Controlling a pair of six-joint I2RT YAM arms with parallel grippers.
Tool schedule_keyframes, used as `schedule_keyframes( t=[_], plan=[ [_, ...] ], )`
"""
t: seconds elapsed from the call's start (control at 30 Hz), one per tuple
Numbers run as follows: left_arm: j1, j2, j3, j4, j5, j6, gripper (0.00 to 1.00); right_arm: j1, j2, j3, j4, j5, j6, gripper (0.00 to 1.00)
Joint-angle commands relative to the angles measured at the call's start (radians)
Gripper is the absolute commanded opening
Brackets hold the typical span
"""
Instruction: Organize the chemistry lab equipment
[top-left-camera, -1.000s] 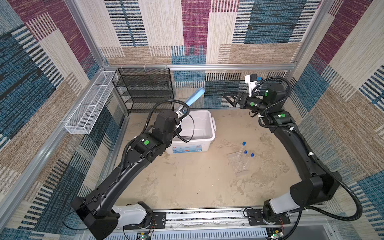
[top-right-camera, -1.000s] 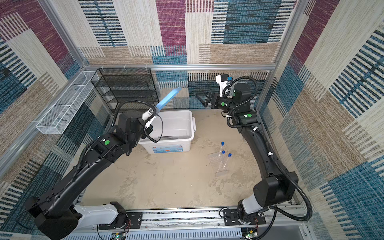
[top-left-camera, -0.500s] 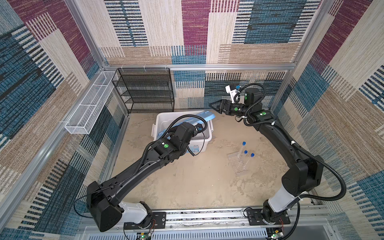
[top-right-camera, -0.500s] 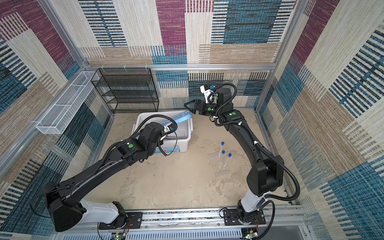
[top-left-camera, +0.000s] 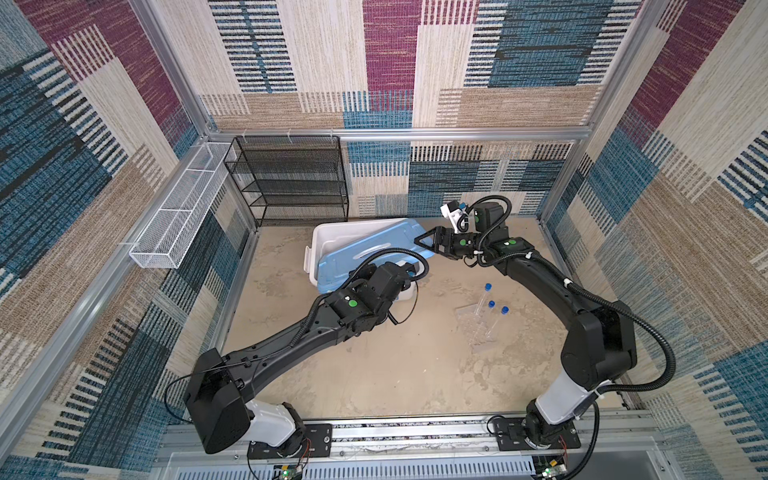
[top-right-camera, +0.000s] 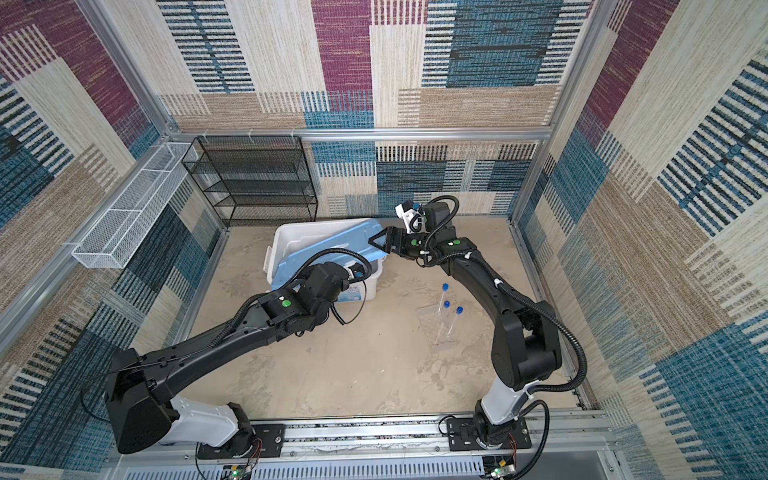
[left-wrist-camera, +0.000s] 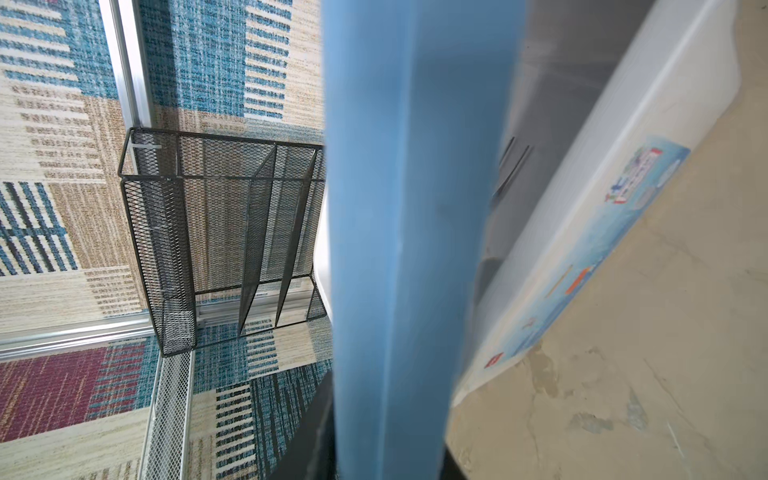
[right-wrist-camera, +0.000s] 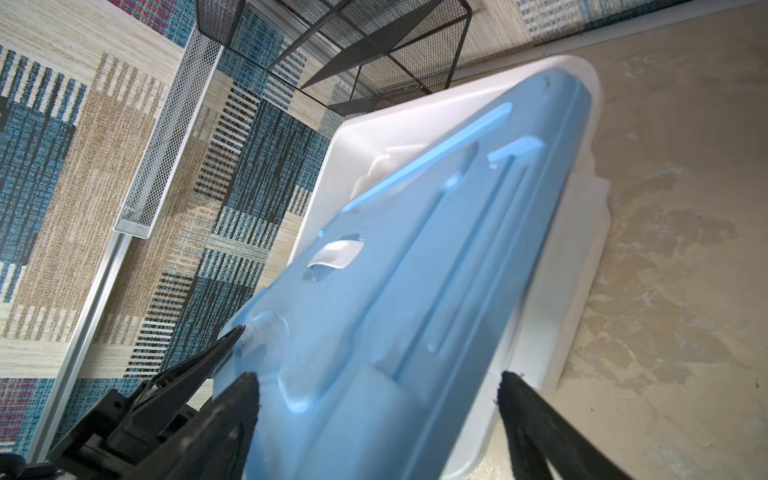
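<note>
Over on the left, I cannot tell if the left fingers (left-wrist-camera: 313, 444) pinch the blue lid (top-left-camera: 365, 245), crooked on the white tub (top-left-camera: 328, 232). Right fingers (right-wrist-camera: 245, 399) spread around its end. Three blue-capped tubes (top-left-camera: 490, 305) sit at the clear rack (top-left-camera: 473, 328) on the surface (top-left-camera: 395, 365), farther right.

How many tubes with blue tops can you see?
3. The back tube, the middle tube and the right tube sit close together at the clear rack, right of the white tub. More could be hiding inside the tub.
</note>
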Motion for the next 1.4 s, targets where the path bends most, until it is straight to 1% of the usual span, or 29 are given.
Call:
schedule_keyframes(
  t=[0.0, 0.03, 0.07, 0.17, 0.23, 0.5, 0.6, 0.7, 0.77, 0.87, 0.93, 1.03, 1.17, 1.3, 1.37],
  plan=[
    [-0.025, 0.010, -0.011, 0.014, -0.031, -0.068, 0.30, 0.003, 0.000, -0.032, 0.075, -0.039, 0.030, 0.83],
    [-0.036, 0.014, -0.017, 0.013, -0.031, -0.085, 0.35, 0.002, -0.003, -0.046, 0.086, -0.046, 0.036, 0.81],
    [-0.042, 0.019, -0.021, 0.007, -0.031, -0.106, 0.37, 0.003, -0.008, -0.061, 0.096, -0.051, 0.043, 0.79],
    [-0.050, 0.036, -0.032, -0.014, -0.028, -0.154, 0.39, 0.004, -0.031, -0.097, 0.120, -0.042, 0.054, 0.74],
    [-0.051, 0.044, -0.043, -0.017, -0.032, -0.178, 0.40, 0.008, -0.041, -0.112, 0.120, -0.037, 0.054, 0.72],
    [-0.050, 0.046, -0.049, -0.056, -0.057, -0.316, 0.50, 0.023, -0.048, -0.151, 0.134, -0.026, 0.062, 0.70],
    [-0.049, 0.051, -0.052, -0.094, -0.042, -0.378, 0.55, 0.026, -0.042, -0.148, 0.101, 0.003, 0.043, 0.69],
    [-0.049, 0.049, -0.061, -0.111, -0.041, -0.435, 0.59, 0.028, -0.050, -0.155, 0.061, 0.057, 0.018, 0.70],
    [-0.050, 0.033, -0.065, -0.117, -0.030, -0.480, 0.60, 0.030, -0.055, -0.163, 0.050, 0.076, 0.007, 0.69],
    [-0.049, 0.009, -0.083, -0.102, 0.012, -0.517, 0.62, 0.038, -0.054, -0.172, 0.048, 0.084, -0.001, 0.69],
    [-0.045, 0.012, -0.093, -0.096, 0.004, -0.531, 0.64, 0.044, -0.058, -0.182, 0.062, 0.087, 0.004, 0.69],
    [-0.030, 0.031, -0.086, -0.126, -0.009, -0.588, 0.64, 0.062, -0.069, -0.185, 0.075, 0.103, 0.011, 0.69],
    [-0.019, 0.032, -0.097, -0.152, -0.015, -0.673, 0.64, 0.088, -0.083, -0.159, 0.037, 0.168, -0.003, 0.68],
    [-0.007, 0.039, -0.097, -0.157, -0.010, -0.704, 0.64, 0.096, -0.070, -0.136, 0.017, 0.190, -0.005, 0.68],
    [-0.006, 0.048, -0.087, -0.175, -0.017, -0.726, 0.64, 0.105, -0.052, -0.110, -0.018, 0.228, -0.028, 0.69]
  ],
)
